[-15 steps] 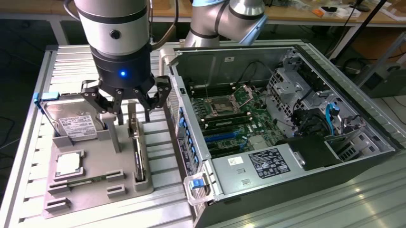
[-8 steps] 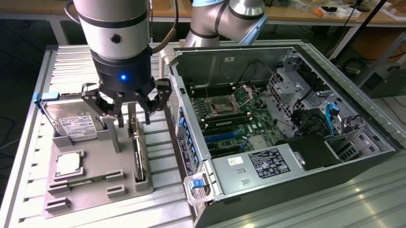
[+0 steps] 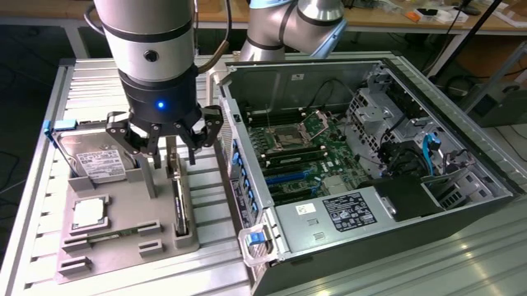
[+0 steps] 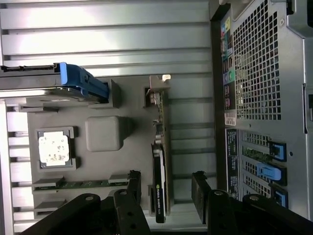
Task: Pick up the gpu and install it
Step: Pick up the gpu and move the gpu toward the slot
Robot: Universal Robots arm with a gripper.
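The gpu (image 3: 179,206) stands on edge, dark and thin, in a slot of the grey fixture (image 3: 123,250) on the exterior view's left. My gripper (image 3: 167,150) hangs straight above its middle, jaws apart. In the wrist view the gpu (image 4: 159,171) runs lengthwise with its silvery bracket end (image 4: 157,90) away from me. My gripper (image 4: 166,186) is open and straddles the card, one black finger (image 4: 134,183) on each side with a gap to the card. Nothing is held.
The open computer case (image 3: 461,203) lies to the exterior view's right, motherboard (image 3: 300,151) exposed; its rear panel (image 4: 259,73) is close to the gpu. The fixture (image 4: 127,156) also holds a hard drive (image 3: 95,157), a cpu (image 3: 89,213) and a memory stick (image 3: 111,234).
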